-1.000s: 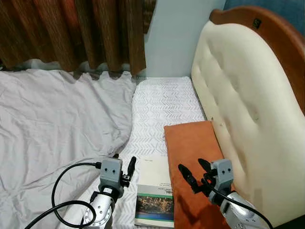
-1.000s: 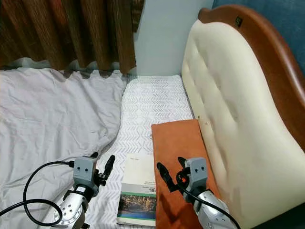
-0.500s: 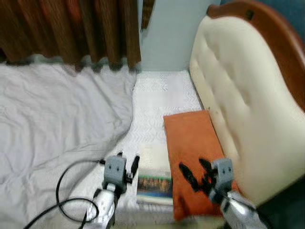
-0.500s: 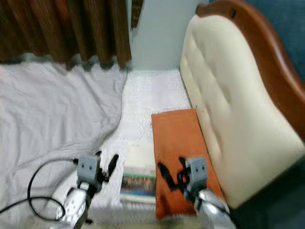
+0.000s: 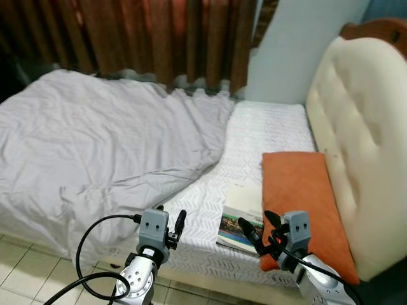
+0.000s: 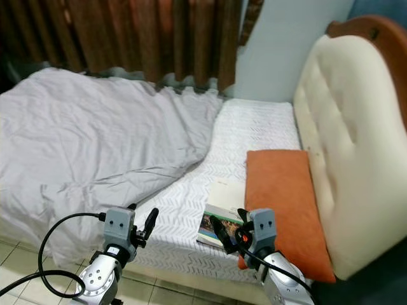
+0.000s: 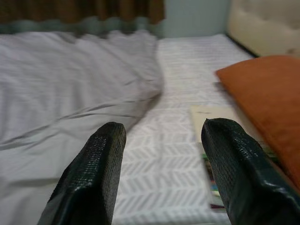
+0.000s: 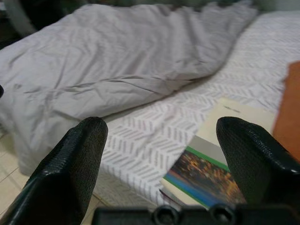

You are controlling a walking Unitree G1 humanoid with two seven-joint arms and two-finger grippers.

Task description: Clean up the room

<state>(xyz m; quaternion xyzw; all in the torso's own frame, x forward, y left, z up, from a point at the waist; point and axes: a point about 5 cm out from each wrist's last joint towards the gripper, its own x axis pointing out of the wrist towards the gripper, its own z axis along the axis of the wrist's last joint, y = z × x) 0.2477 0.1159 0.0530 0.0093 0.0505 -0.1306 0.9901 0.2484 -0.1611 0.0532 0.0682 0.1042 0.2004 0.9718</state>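
Both pincers hang spread and empty at the bed's near edge, the right pincer (image 5: 259,229) just short of the book (image 5: 242,218) beside the orange pillow (image 5: 301,203), left pincer (image 5: 169,220) apart; approach step, I judge, next closing on the book.

Dark brown curtains (image 5: 159,38) hung behind the bed, their hems touching the far edge of the bedding, and a pale blue wall (image 5: 299,51) stood beside them in the corner. A cream tufted headboard (image 5: 369,140) with a reddish wooden frame (image 5: 375,28) rose along the right side of the mattress. Below the near edge of the bed lay a floor of light tiles (image 5: 25,279).
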